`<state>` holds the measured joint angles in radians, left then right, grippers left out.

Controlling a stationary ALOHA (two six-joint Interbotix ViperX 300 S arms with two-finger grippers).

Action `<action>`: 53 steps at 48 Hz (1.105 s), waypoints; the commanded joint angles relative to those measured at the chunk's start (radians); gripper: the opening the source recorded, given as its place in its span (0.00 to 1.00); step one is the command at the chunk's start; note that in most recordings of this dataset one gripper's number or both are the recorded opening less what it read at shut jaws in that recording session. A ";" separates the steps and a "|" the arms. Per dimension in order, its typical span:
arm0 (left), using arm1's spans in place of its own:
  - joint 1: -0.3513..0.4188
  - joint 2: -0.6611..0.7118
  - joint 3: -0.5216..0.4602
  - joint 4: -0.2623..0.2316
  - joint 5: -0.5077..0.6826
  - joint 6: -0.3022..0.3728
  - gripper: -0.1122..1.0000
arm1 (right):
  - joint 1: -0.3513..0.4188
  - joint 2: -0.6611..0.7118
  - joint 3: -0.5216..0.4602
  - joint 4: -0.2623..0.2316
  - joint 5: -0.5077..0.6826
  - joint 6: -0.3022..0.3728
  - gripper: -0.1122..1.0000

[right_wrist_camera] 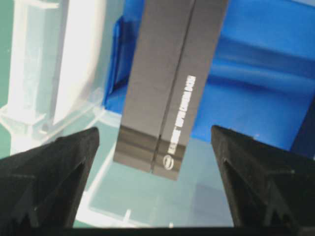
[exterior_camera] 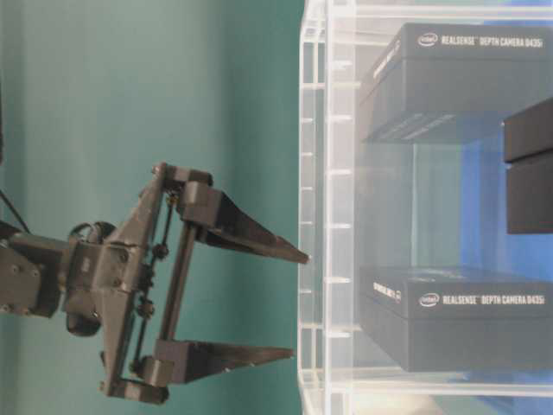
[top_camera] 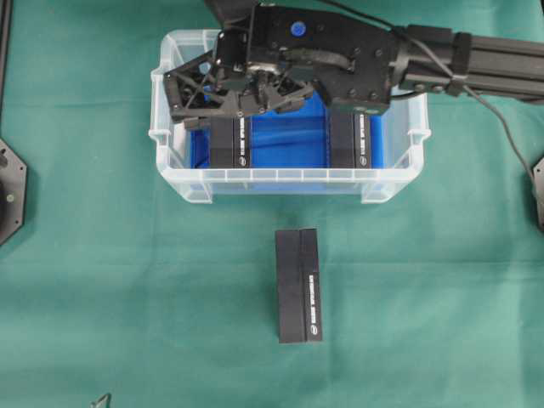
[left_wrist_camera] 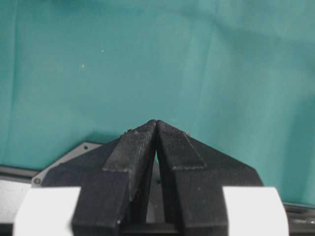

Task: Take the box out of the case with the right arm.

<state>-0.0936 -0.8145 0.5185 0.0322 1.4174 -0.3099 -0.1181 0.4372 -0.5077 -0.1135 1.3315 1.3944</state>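
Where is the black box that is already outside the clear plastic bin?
In the overhead view, the black rectangular box lies flat on the green cloth, near the middle, just below the clear plastic bin's front rim.

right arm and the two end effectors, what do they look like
The right arm is all black, with a boxy wrist housing carrying a small round blue light and a thin black cable trailing off it. The right end effector has an open lattice frame and long pointed black fingers. The left end effector is black with ribbed wedge pads and white bands across its fingers.
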 commanded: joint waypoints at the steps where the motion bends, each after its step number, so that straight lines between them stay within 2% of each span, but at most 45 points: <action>1: 0.002 0.003 -0.025 0.000 -0.005 -0.002 0.12 | -0.006 -0.015 -0.025 0.006 -0.020 -0.014 0.92; 7: 0.002 0.003 -0.025 0.000 -0.005 -0.003 0.12 | -0.015 -0.006 -0.025 0.012 -0.041 -0.067 0.92; 13: 0.000 0.003 -0.026 -0.002 -0.005 -0.005 0.12 | -0.025 0.002 -0.025 0.011 -0.041 -0.078 0.94; 53: 0.000 0.003 -0.025 -0.003 -0.003 -0.003 0.12 | -0.032 0.026 -0.021 0.008 -0.044 -0.043 0.96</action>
<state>-0.0951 -0.8145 0.5185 0.0307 1.4159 -0.3129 -0.1503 0.4847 -0.5093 -0.1043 1.2931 1.3499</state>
